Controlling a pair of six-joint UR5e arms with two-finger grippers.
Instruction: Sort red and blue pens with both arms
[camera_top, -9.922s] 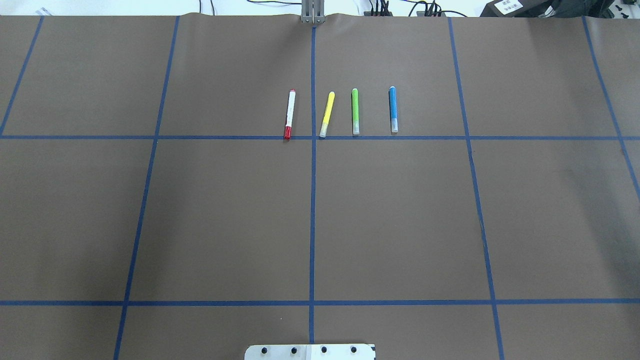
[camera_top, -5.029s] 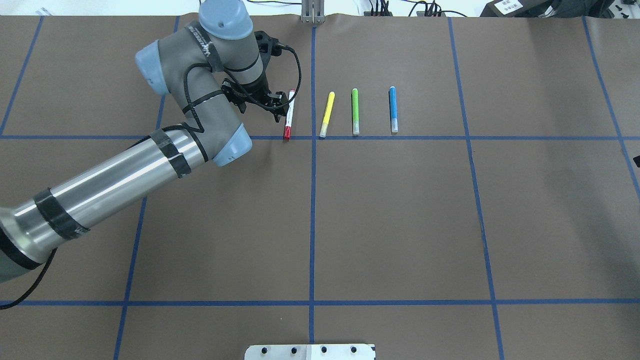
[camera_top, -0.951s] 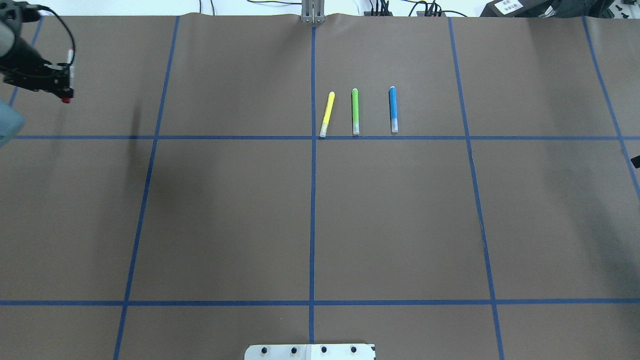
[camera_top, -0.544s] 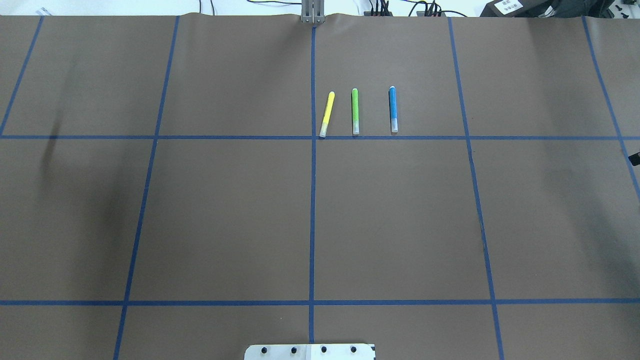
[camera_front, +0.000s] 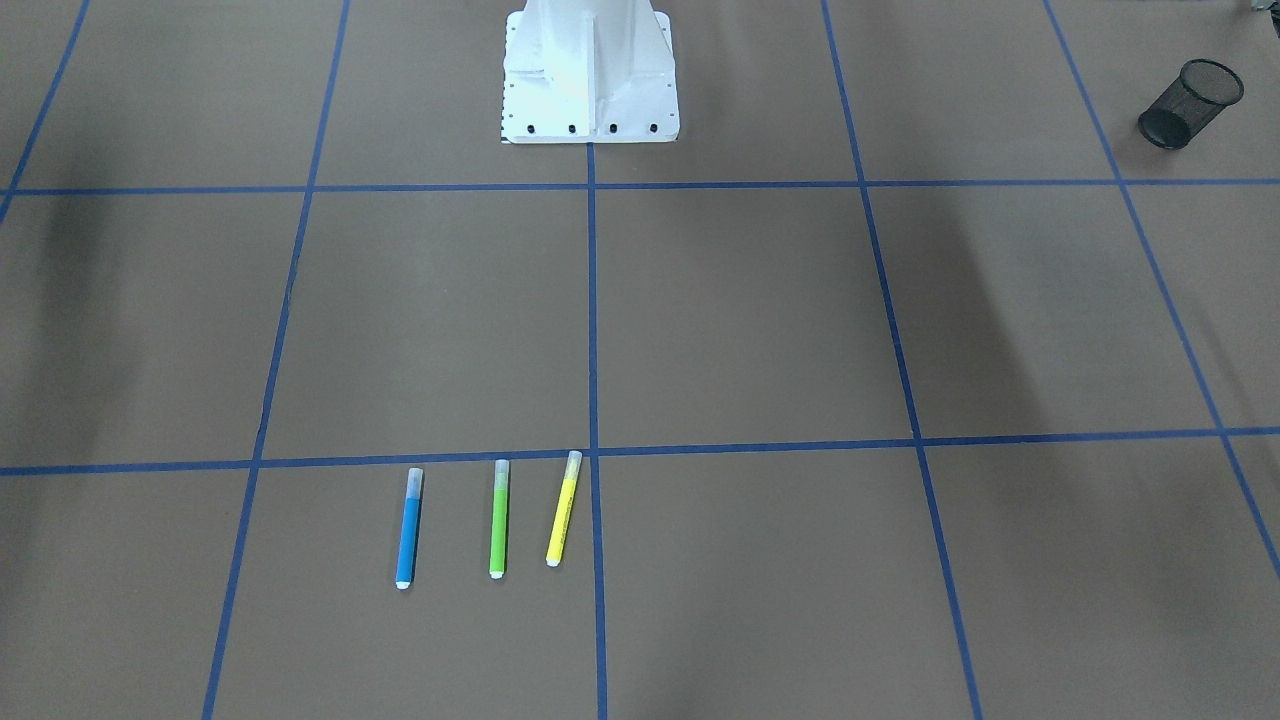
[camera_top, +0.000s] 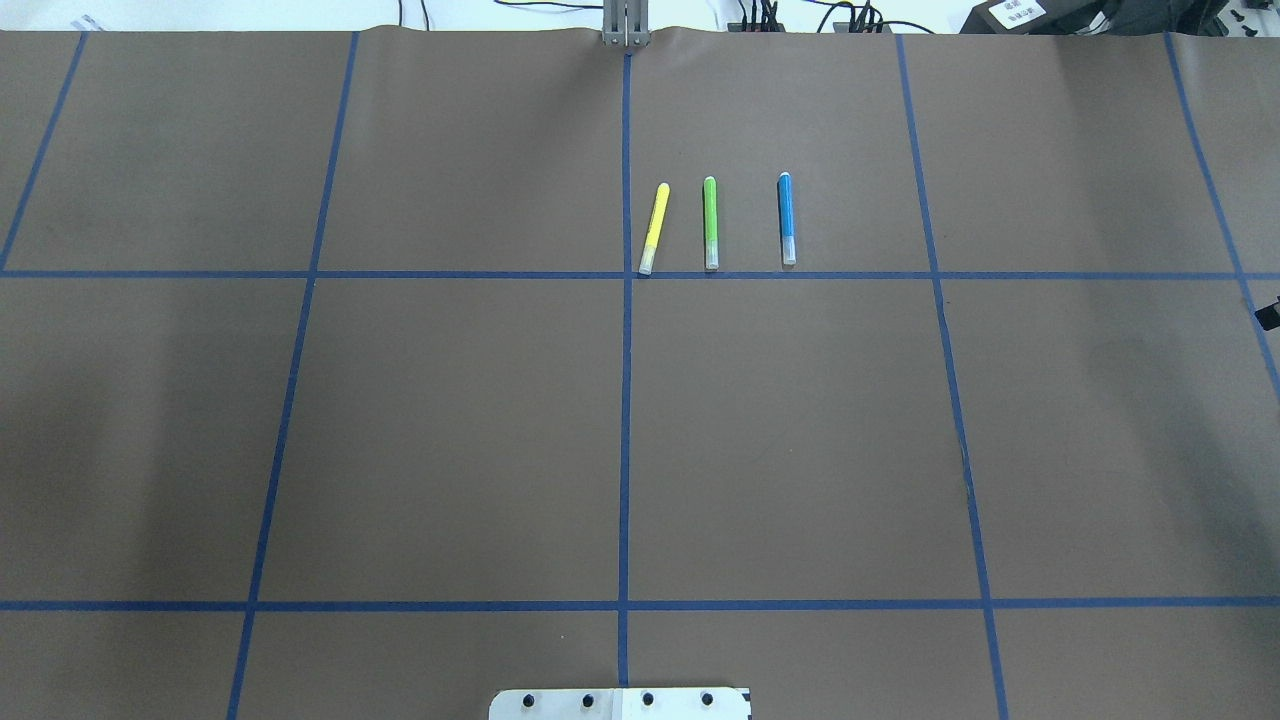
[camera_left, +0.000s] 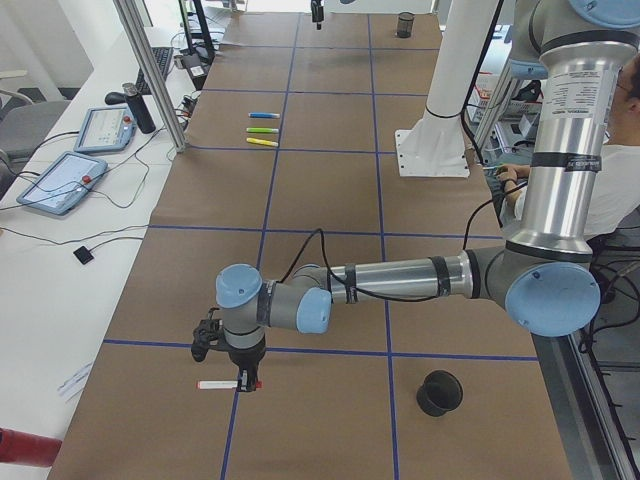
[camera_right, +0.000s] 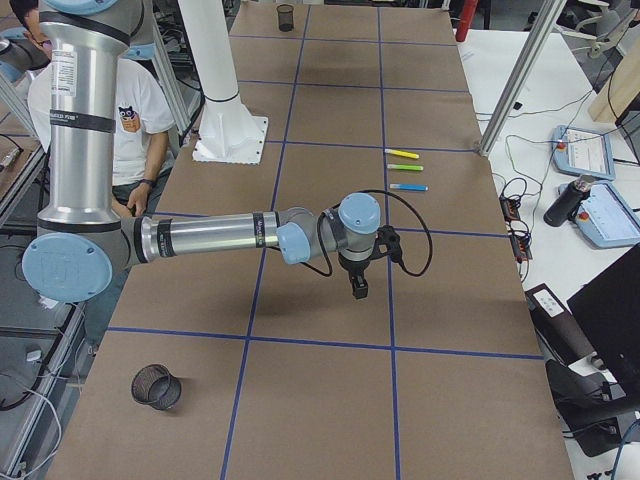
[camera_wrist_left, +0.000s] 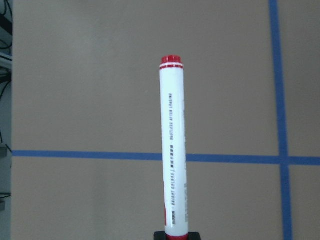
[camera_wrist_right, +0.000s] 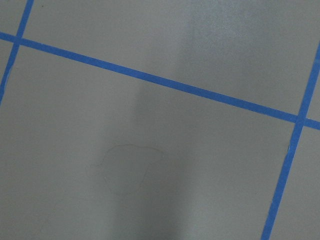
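Note:
The red pen (camera_wrist_left: 172, 150), white-barrelled with a red end, sticks straight out from my left gripper (camera_left: 243, 380), which is shut on it. In the exterior left view the red pen (camera_left: 215, 384) hangs level well above the brown paper, left of a black cup (camera_left: 440, 392). The blue pen (camera_top: 786, 218) lies on the table beside the green one, also seen from the front (camera_front: 408, 528). My right gripper (camera_right: 357, 288) hovers over bare paper, well short of the blue pen (camera_right: 408, 187); whether it is open or shut I cannot tell.
A green marker (camera_top: 710, 222) and a yellow marker (camera_top: 654, 228) lie left of the blue pen. A black mesh cup (camera_front: 1190, 103) stands at my left end of the table, another mesh cup (camera_right: 155, 387) at my right end. A person sits behind the robot's base (camera_front: 590, 70).
My left gripper carried the red pen out of the overhead view past its left edge. The dark tip at that view's right edge crept slightly upward. The other pens have not moved.

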